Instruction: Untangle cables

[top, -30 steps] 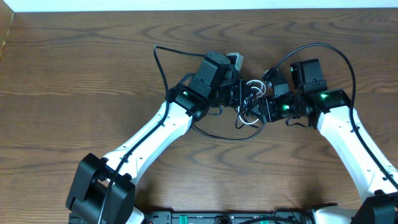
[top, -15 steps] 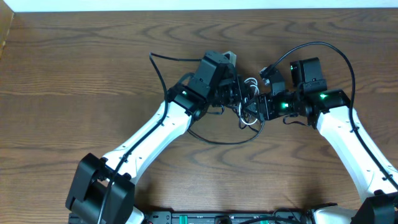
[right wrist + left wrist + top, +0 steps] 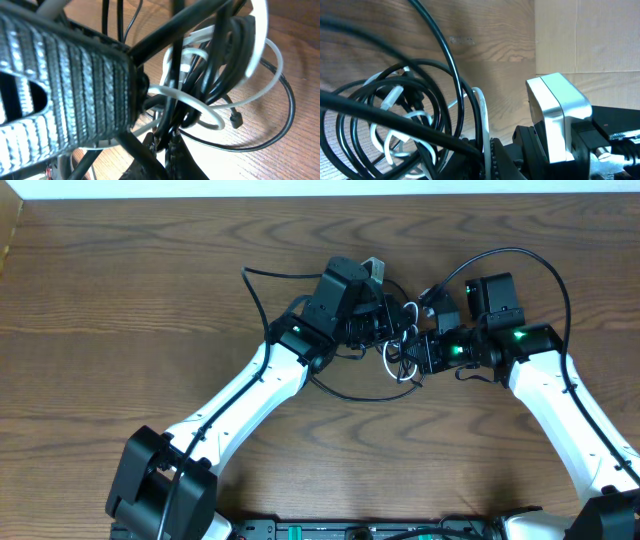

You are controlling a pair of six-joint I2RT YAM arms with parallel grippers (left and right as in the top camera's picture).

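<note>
Dark brown wood-grain desk [image 3: 120, 300], otherwise bare around the work. At left, a slack loop of the long thin black cord [image 3: 227, 60] trails out across the desk and passes back under the white left arm. The black left claw [image 3: 385, 328] is buried in the knot at desk centre; its wrist view shows black loops and the shorter thin white cord [image 3: 484, 122] draped across it, and it is most likely gripping cord. The right claw [image 3: 425, 352] meets the same knot from the opposite side; cords run hard against its ribbed black pad [image 3: 65, 90], but its grip cannot be told. A small black plug end [image 3: 236, 120] lies free on the desk beside the white loops. Judgement: separation is barely begun. Recommend each claw take a single cord and draw apart slowly, feeding the plug end back through. Hazard: the thick black arm wire [image 3: 510, 250] arching at right could snag.
</note>
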